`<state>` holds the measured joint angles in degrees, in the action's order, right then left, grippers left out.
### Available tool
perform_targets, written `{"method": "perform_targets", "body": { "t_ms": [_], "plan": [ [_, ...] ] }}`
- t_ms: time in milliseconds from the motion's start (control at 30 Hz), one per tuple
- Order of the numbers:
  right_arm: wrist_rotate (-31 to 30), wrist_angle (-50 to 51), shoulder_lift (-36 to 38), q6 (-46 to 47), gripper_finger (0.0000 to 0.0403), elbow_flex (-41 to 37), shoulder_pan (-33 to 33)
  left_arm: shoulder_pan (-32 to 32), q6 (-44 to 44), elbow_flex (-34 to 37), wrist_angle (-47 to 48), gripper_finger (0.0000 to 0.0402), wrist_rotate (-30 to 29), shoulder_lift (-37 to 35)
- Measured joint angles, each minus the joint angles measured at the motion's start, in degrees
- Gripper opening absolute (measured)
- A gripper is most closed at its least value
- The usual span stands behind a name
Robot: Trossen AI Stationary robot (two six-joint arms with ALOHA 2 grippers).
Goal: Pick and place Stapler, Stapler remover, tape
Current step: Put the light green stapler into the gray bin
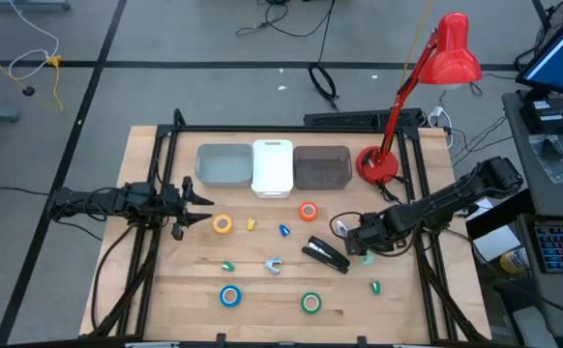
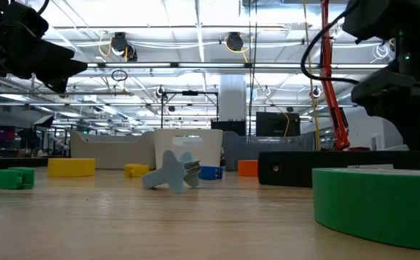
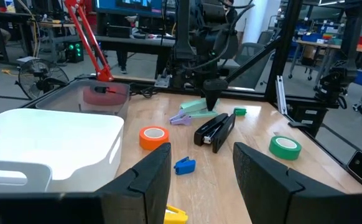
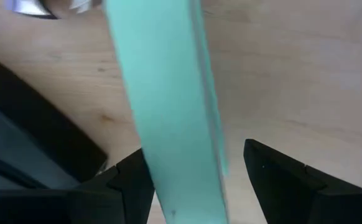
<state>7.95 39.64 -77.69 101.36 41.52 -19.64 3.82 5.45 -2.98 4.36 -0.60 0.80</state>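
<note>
The black stapler [image 1: 326,254] lies flat on the wooden table, right of centre. Just beyond it lies a mint-green bar [image 1: 369,256]. My right gripper [image 4: 193,174] points steeply down over this bar, open, with one finger on each side of it [image 3: 199,107]. The grey-blue stapler remover [image 1: 273,265] rests near the middle, also in the low view [image 2: 170,172]. Yellow [image 1: 222,223], orange [image 1: 308,211], blue [image 1: 229,296] and green [image 1: 310,303] tape rolls lie flat. My left gripper [image 1: 199,198] waits at the left, level and open.
Three bins stand in a row at the far side: grey-green [image 1: 222,164], white [image 1: 272,166], dark [image 1: 321,167]. A red desk lamp's base [image 1: 376,164] sits to their right. Small coloured clips [image 1: 284,230] [image 1: 375,286] are scattered among the tapes. Black frame rails [image 1: 156,242] border the table.
</note>
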Motion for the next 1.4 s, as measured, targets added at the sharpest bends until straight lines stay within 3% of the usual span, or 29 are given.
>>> {"method": "perform_targets", "body": {
  "t_ms": [400,733,1033,1400],
  "plan": [
    [1.59,-13.33,0.28,-0.02,0.0228,-5.92,0.02,0.01,-0.02,0.00,0.00,0.0177,0.01,0.00],
    [2.42,-12.99,0.88,-0.53,0.0227,-6.17,0.07,0.01,-0.04,0.00,-0.10,0.0177,0.02,0.00],
    [2.66,-12.90,0.83,-8.02,0.0224,-6.23,0.05,0.02,-0.09,0.00,-0.11,0.0177,0.02,0.00],
    [2.49,-12.20,0.79,-6.60,0.0224,-6.23,0.09,0.00,-0.16,0.02,-0.11,0.0177,0.02,0.00]
  ]
}}
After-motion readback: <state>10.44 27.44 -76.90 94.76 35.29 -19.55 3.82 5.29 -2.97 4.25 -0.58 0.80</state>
